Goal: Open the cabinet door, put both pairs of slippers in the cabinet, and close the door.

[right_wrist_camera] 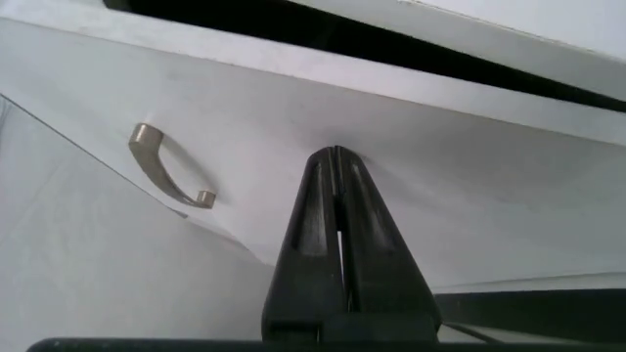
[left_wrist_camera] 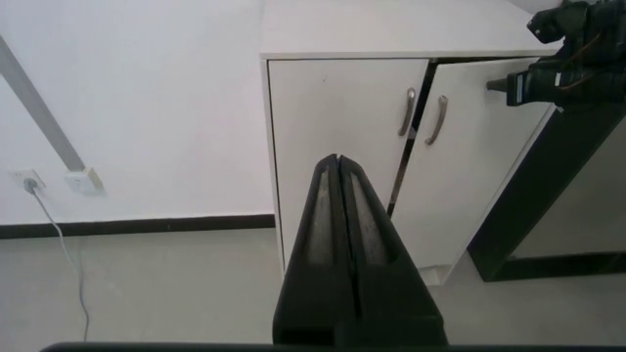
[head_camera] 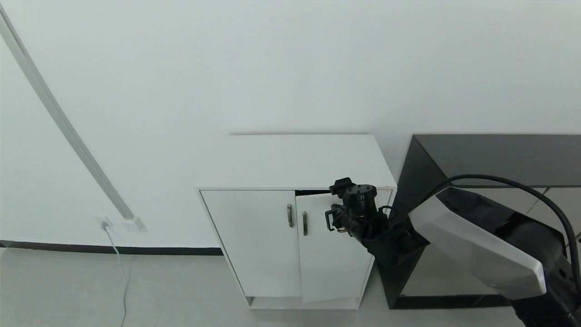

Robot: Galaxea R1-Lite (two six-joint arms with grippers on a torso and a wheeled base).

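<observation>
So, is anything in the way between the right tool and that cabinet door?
Nothing visible. The right tool, shut, sits at the face of the right door, beside its handle; that door hangs slightly ajar.

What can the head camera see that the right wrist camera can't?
Head view extra: the white wall socket with a grey cable and the slanted white wall strip. Right wrist view extra: a close look at the right gripper, its black fingers shut, right in front of the door. Both: the white cabinet's right door, slightly ajar, and its curved metal handle.
</observation>
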